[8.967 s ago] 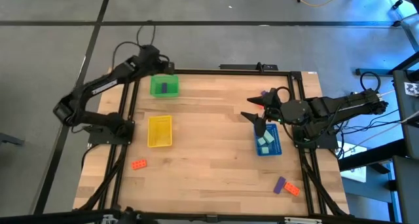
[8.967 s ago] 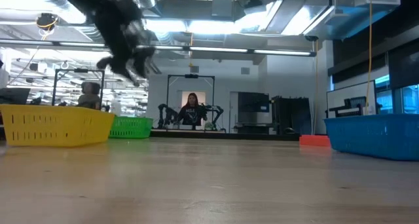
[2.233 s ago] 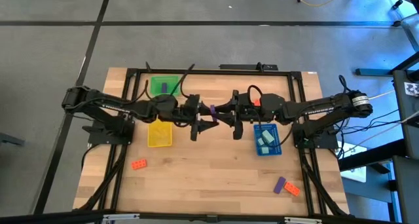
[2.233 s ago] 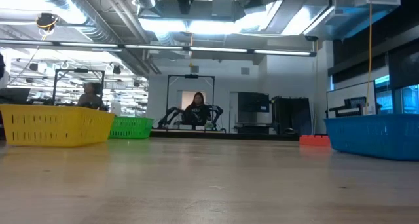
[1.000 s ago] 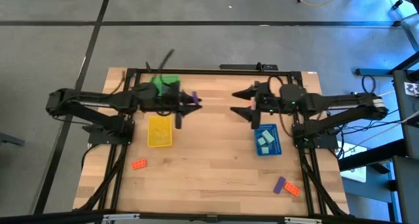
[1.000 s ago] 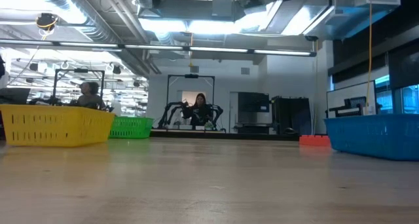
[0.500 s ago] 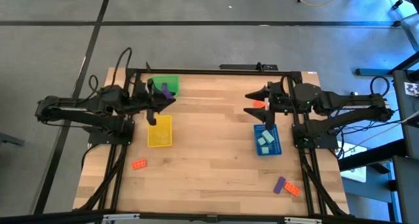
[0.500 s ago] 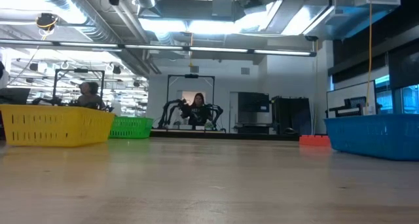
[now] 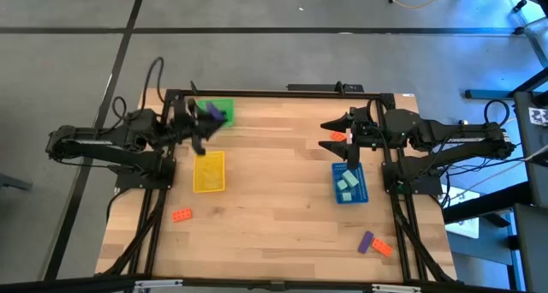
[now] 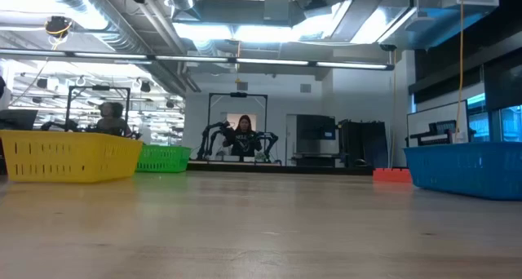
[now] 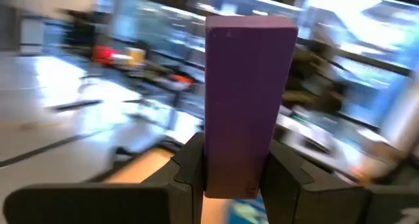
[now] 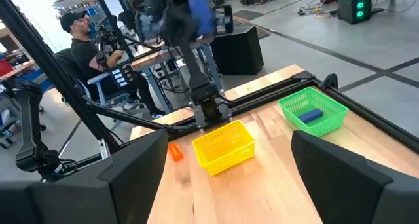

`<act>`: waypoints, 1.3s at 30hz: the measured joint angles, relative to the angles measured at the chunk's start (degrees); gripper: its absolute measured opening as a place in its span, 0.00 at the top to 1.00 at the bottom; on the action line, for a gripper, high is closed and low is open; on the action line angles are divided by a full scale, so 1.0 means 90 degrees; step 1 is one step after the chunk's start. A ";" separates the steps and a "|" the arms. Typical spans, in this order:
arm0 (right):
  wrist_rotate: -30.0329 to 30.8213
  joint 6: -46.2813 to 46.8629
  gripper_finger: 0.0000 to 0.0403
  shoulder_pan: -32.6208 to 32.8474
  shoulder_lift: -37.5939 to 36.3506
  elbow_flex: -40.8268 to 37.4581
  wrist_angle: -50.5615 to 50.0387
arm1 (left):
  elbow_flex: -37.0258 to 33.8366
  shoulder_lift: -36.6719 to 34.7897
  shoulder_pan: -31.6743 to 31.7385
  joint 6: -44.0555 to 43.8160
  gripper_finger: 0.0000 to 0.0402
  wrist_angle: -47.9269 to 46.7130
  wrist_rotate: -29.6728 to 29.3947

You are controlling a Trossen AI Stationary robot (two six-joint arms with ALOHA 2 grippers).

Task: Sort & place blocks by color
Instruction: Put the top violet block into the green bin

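- We're at the drop-off step for 1 brick: the left gripper (image 9: pixel 208 122) is clamped on a small purple rectangular toy brick (image 11: pixel 247 99), which stands upright between its fingers in the left wrist view.
- From above, that brick (image 9: pixel 211 113) hangs over the near edge of the green mesh plastic tray (image 9: pixel 222 107) at the far left of the wooden table (image 9: pixel 282 199), right by the yellow mesh plastic tray (image 9: pixel 209 173).
- The green tray already has 1 dark purple-blue brick (image 12: pixel 312 114) in it, so we reckon purple goes there.
- Next move, as we see it: get squarely over the green tray, drop a bit lower, then let go. Release too early and it could land in the yellow one.
- The right gripper (image 9: pixel 336 134) waits up just beyond the blue mesh plastic tray (image 9: pixel 350 183), fingers spread wide and empty, with a small orange-red brick (image 9: pixel 339 136) on the table under it.
- Still to sort: an orange-red brick (image 9: pixel 181 214) near the front left, plus a purple one (image 9: pixel 366 241) touching an orange one (image 9: pixel 382 248) at the front right.
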 joint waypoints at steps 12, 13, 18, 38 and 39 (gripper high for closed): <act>0.0109 0.0028 0.19 0.0000 0.0002 0.0000 -0.0056 | 0.2522 0.2530 0.4015 0.0003 0.76 -0.4225 0.0572; 0.0109 0.0051 0.19 0.0000 0.0004 0.0000 -0.0057 | 0.2481 0.2796 0.4360 -0.0129 0.76 -0.4246 0.0927; 0.0109 0.0333 0.19 0.0000 0.0005 0.0000 -0.0189 | 0.2004 0.3962 0.5396 -0.0954 0.76 -0.4137 0.2132; 0.0113 0.0331 0.19 -0.0002 0.0010 -0.0002 -0.0486 | -0.0111 0.4860 0.5287 -0.2777 0.76 -0.2479 0.2253; 0.0115 0.0331 0.19 -0.0002 0.0010 -0.0002 -0.0486 | -0.0111 0.4940 0.5310 -0.2777 0.76 -0.2483 0.2290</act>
